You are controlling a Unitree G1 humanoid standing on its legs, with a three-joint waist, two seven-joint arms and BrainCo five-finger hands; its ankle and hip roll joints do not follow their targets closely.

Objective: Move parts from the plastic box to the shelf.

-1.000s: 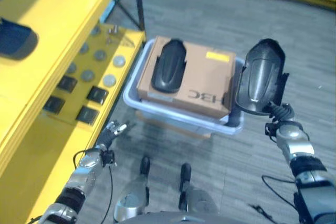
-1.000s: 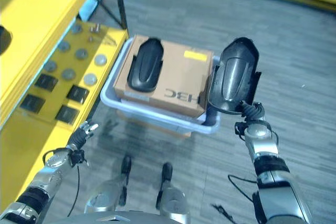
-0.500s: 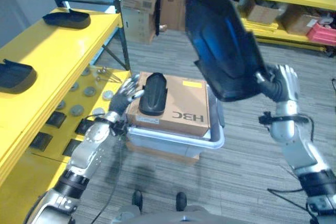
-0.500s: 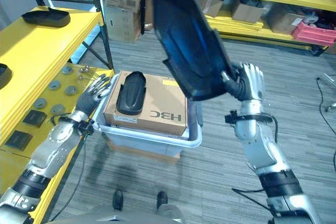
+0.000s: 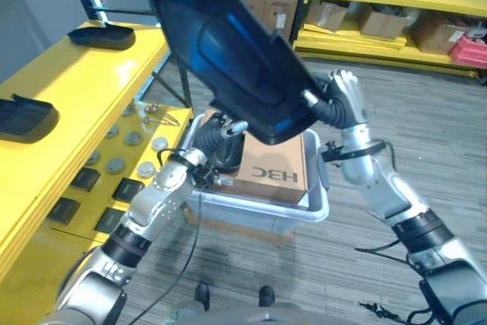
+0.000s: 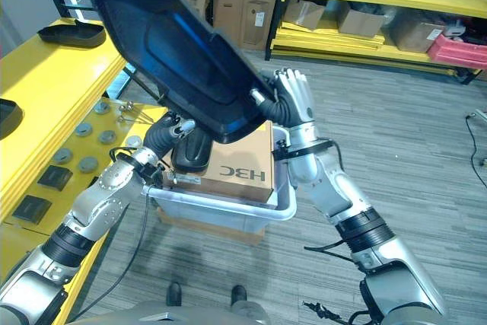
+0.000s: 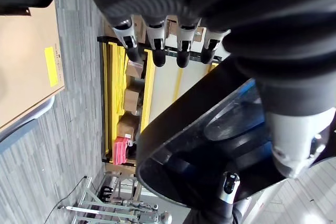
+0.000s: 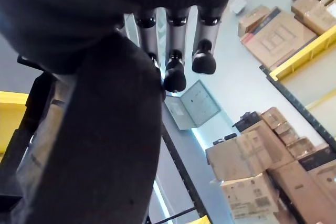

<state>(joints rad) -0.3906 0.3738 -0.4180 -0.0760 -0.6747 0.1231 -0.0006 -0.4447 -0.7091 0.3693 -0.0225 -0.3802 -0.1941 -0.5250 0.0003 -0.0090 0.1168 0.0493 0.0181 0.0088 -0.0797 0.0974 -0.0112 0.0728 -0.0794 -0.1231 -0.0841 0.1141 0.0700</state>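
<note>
The right hand (image 5: 342, 100), fingers curled round its edge, holds a large black moulded plastic shell (image 5: 228, 51) raised above the brown cardboard carton (image 5: 278, 169) in the grey plastic box (image 5: 259, 207), beside the yellow shelf (image 5: 68, 97), while the left hand (image 5: 221, 131), fingers straight, reaches under it.

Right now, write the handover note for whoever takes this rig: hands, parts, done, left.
Right hand: shut on the large black part, held raised above the plastic box.
Left hand: fingers relaxed, at the lower edge of the large black part, above the smaller one lying on the cardboard box; not gripping it.
Done: two black parts already lie on the yellow shelf.
Left: set the large part on the shelf, then move the smaller one.
</note>
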